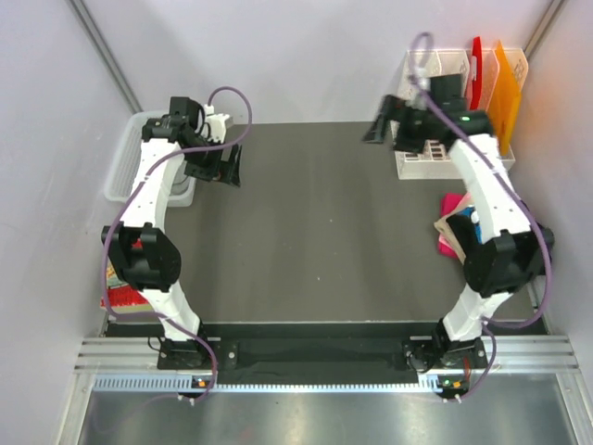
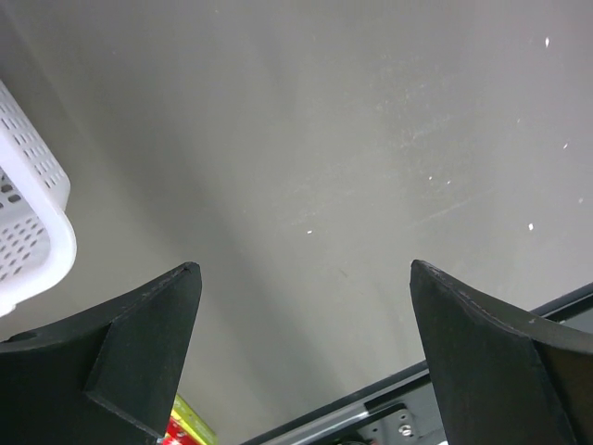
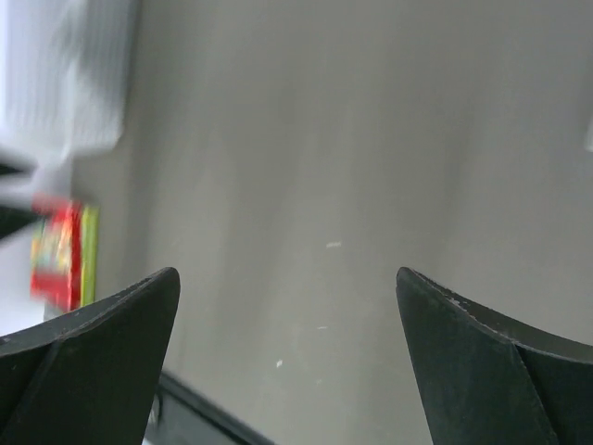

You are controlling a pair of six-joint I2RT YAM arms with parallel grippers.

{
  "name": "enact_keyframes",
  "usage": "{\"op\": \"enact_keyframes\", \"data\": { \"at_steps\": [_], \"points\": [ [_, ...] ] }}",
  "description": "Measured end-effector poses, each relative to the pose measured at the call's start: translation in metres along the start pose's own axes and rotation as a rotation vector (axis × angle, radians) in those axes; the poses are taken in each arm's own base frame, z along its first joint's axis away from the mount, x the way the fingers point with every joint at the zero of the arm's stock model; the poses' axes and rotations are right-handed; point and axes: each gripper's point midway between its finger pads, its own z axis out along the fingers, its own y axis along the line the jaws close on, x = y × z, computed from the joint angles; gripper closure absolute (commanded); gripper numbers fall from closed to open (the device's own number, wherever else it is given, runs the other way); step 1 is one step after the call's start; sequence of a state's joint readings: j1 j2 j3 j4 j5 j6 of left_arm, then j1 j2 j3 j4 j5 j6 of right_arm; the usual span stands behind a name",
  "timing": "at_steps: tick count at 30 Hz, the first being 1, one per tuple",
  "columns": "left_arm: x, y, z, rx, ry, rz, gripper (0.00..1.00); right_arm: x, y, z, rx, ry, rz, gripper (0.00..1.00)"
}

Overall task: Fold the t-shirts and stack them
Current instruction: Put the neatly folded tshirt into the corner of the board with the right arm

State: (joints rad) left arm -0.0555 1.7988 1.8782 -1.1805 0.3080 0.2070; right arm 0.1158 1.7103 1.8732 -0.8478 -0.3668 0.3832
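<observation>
A small pile of t-shirts [image 1: 451,229], pink and tan cloth with a bit of blue, lies at the table's right edge, partly hidden under my right arm. The black shirt is partly in view there; the grey one is out of view. My left gripper [image 1: 215,169] is open and empty over the far left of the dark mat; in the left wrist view [image 2: 306,278] only bare mat shows between its jaws. My right gripper [image 1: 389,125] is open and empty, raised over the far right of the mat; the right wrist view [image 3: 287,278] shows bare mat between its jaws.
A white mesh basket [image 1: 125,158] stands at the far left, also in the left wrist view [image 2: 28,213]. A red patterned packet [image 1: 125,289] lies at the near left. A white rack [image 1: 431,159] with red and orange panels [image 1: 491,79] stands at the back right.
</observation>
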Motion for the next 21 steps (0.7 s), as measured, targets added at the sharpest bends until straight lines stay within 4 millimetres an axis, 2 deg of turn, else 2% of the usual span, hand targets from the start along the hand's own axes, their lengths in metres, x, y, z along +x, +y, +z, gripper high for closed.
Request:
{"op": "enact_keyframes", "data": {
  "at_steps": [3, 6, 8, 11, 14, 16, 21],
  "points": [
    [-0.002, 0.002, -0.001, -0.006, -0.006, -0.033, 0.01, 0.034, 0.072, 0.026, -0.147, 0.097, -0.162, 0.0],
    [-0.001, 0.011, -0.004, -0.021, -0.008, -0.061, 0.01, 0.056, 0.123, 0.046, -0.248, 0.149, -0.264, 0.0],
    [0.001, 0.021, -0.007, -0.036, -0.014, -0.087, 0.01, 0.064, 0.145, 0.055, -0.297, 0.167, -0.302, 0.0],
    [0.005, 0.046, -0.015, -0.071, -0.032, -0.146, 0.01, 0.074, 0.152, 0.059, -0.32, 0.195, -0.315, 0.0],
    [0.009, 0.067, -0.025, -0.108, -0.053, -0.198, 0.01, 0.07, 0.15, 0.058, -0.324, 0.187, -0.322, 0.0],
    [0.012, 0.071, -0.028, -0.118, -0.062, -0.212, 0.01, 0.07, 0.149, 0.058, -0.328, 0.187, -0.324, 0.0],
    [0.018, 0.064, -0.027, -0.114, -0.066, -0.208, 0.01, 0.072, 0.145, 0.058, -0.328, 0.196, -0.326, 0.0]
  ]
}}
